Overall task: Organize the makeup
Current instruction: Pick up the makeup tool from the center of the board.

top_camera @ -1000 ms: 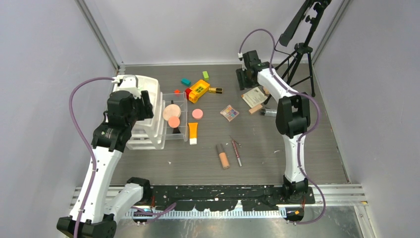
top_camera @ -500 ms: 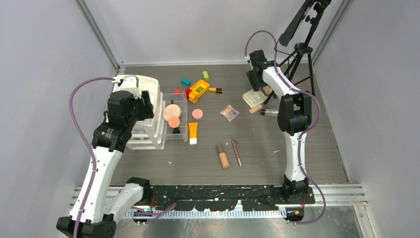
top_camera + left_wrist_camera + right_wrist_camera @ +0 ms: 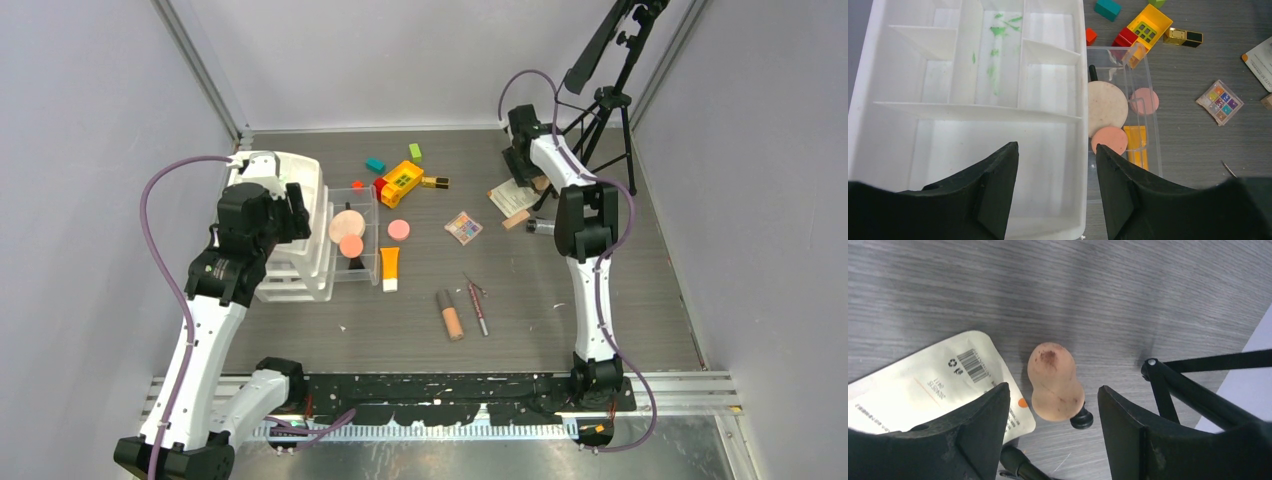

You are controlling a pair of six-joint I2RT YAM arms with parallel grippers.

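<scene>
Sorting looks barely begun: two compacts (image 3: 347, 224) sit in the clear tray (image 3: 372, 205) by the left edge, while the orange tube (image 3: 389, 268) and others lie loose. Left hand (image 3: 1055, 147) hangs open and empty; right hand (image 3: 1053, 388) is open above a beige sponge (image 3: 1050, 375).

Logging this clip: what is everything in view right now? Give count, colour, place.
organizer tray: 1, white, left
clear drawer: 1, transparent, against tray's right side
compacts: 3, pale and peach in drawer, pink beside it
orange tube: 1, white cap, near drawer's front corner
eyeshadow palette: 1, multicolour, centre
beige tubes: 2, near centre and below sachet
red pencil: 1, right of near tube
lipstick: 1, gold-black, beside toy brick
toy brick: 1, yellow-red, far centre
small blocks: 3, teal, green, red, far centre
sachet: 1, white, far right
sponge: 1, peach, beside sachet
tripod: 1, black, far right corner
left gripper: open, above tray
right gripper: open, straddling sponge
</scene>
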